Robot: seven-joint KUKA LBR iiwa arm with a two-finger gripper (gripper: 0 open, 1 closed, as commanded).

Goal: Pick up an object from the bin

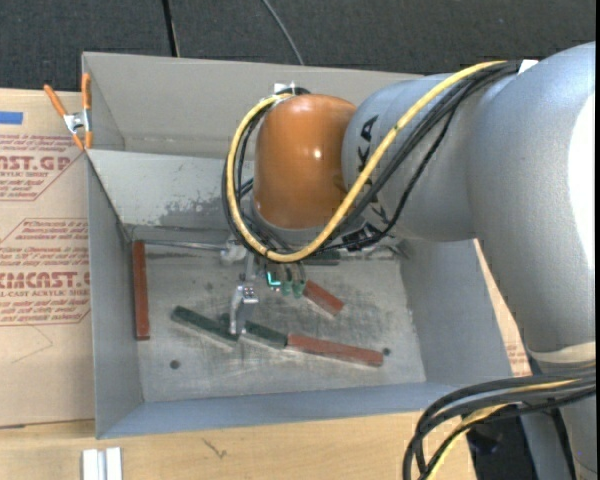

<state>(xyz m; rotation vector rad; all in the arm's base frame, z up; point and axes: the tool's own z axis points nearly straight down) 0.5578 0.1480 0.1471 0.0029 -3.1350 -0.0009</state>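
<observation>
My gripper [246, 306] hangs low over the middle of the bin floor, below the orange cover. Its tip is right above the gap between two dark green bars. One dark green bar [202, 323] lies just left of it, slanting down to the right. The other dark green bar [266, 336] lies just right of it and runs on into a long red bar [336, 351]. A short red piece [324, 298] lies a little to the right, partly under the arm. I see nothing held in the gripper.
A long red-brown bar [140, 290] lies upright along the bin's left wall, well away from the gripper. The arm and its cables cover the bin's right and back parts. Bare floor shows at the front left.
</observation>
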